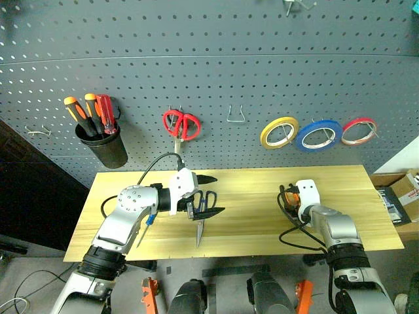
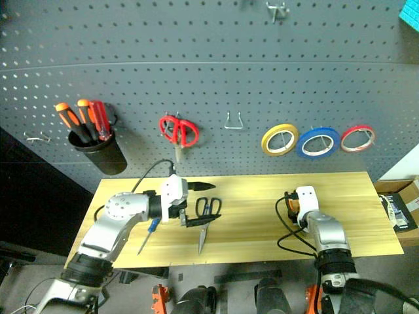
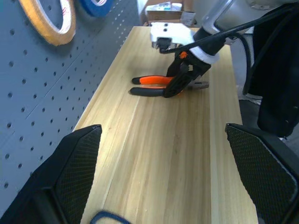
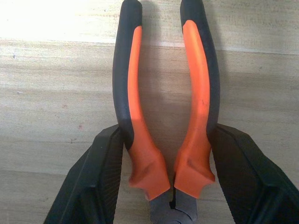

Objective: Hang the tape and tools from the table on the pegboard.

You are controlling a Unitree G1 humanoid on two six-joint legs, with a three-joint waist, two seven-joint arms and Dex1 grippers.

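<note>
Both hands work over the table (image 1: 262,229). Right hand (image 4: 161,182) sits down on the pliers (image 4: 163,116) at the table's right part, its two black fingers (image 4: 96,182) pressed against the outer sides of the orange-and-black handles, close to the steel head, so it is grasping them while they lie flat on the wood. Their long axis runs along the hand, handles pointing away from the wrist towards the pegboard (image 1: 209,59), head towards the robot.

Left hand (image 1: 200,196) hovers with its fingers spread wide and nothing between them, well above the steel scissors (image 1: 204,216). These lie with dark handles towards the pegboard and blades pointing at the table's near edge. Just to their left, partly under the left arm, lies the blue-handled screwdriver (image 2: 148,235), slanted.

On the pegboard, the blue tape (image 1: 318,136) hangs from a hook between a yellow tape ring (image 1: 279,133) and a red tape ring (image 1: 359,131). Further left are an empty metal hook (image 1: 236,115), red scissors (image 1: 181,125), and a black cup (image 1: 103,145) of orange and red screwdrivers (image 1: 91,114).
</note>
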